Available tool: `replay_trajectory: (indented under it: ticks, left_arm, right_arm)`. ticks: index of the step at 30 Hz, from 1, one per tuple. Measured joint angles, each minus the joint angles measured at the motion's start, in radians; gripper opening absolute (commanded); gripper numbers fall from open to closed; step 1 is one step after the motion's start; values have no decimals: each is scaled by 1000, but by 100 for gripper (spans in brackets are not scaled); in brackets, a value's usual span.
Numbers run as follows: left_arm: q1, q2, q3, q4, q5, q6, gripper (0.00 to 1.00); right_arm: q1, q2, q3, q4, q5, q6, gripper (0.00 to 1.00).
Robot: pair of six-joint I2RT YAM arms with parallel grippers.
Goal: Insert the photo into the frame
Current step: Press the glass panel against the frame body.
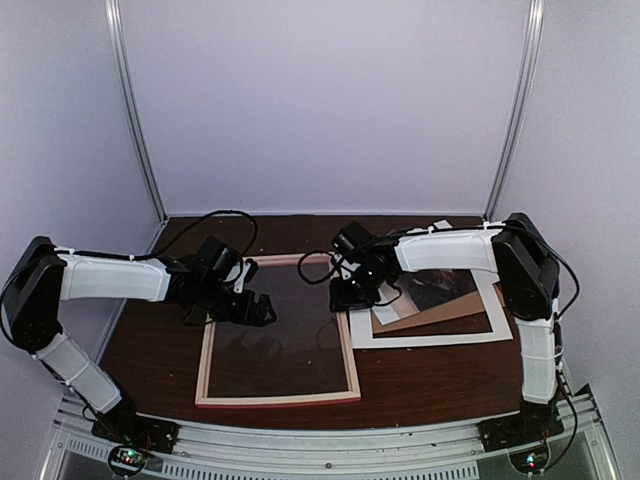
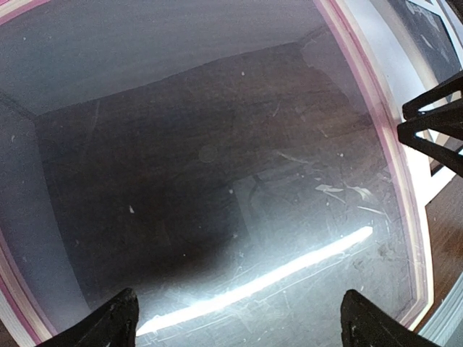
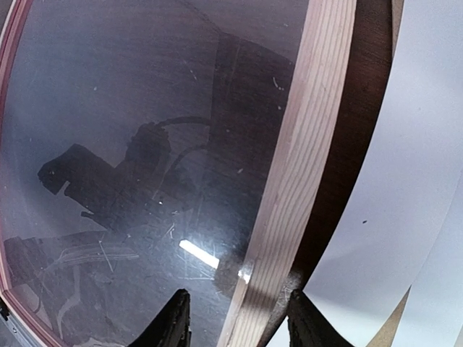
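Two hands at the face-down pink wooden frame (image 1: 275, 398), left hand (image 2: 239, 318) spread over its glass (image 2: 217, 181), right hand (image 3: 239, 318) astride its right bar, grip unclear; next move, I judge: fetch dark white-margined photo print (image 1: 445, 288) lying right of it.

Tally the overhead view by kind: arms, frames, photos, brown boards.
Arms: 2 (left arm, right arm)
Frame: 1
Photo: 1
Brown board: 1
Total: 5
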State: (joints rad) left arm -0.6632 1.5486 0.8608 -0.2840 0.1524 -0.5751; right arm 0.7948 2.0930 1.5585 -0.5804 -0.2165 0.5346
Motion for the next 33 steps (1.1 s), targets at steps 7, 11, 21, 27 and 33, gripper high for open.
replay_trajectory:
  ticks: [7, 11, 21, 27, 33]
  left_arm:
    - [0, 2, 0, 0, 0, 0, 98]
    - [-2, 2, 0, 0, -2, 0, 98]
    - [-4, 8, 0, -6, -25, -4, 97]
    - [-11, 8, 0, -29, -56, -5, 97]
    - [-13, 8, 0, -35, -77, -7, 97]
  right_arm:
    - [5, 0, -41, 0, 6, -9, 39]
    - [14, 0, -52, 0, 10, -12, 38]
    - [50, -2, -56, -11, 59, -40, 40]
    - [82, -6, -56, -32, 116, -81, 41]
    - [98, -10, -57, -48, 152, -111, 44]
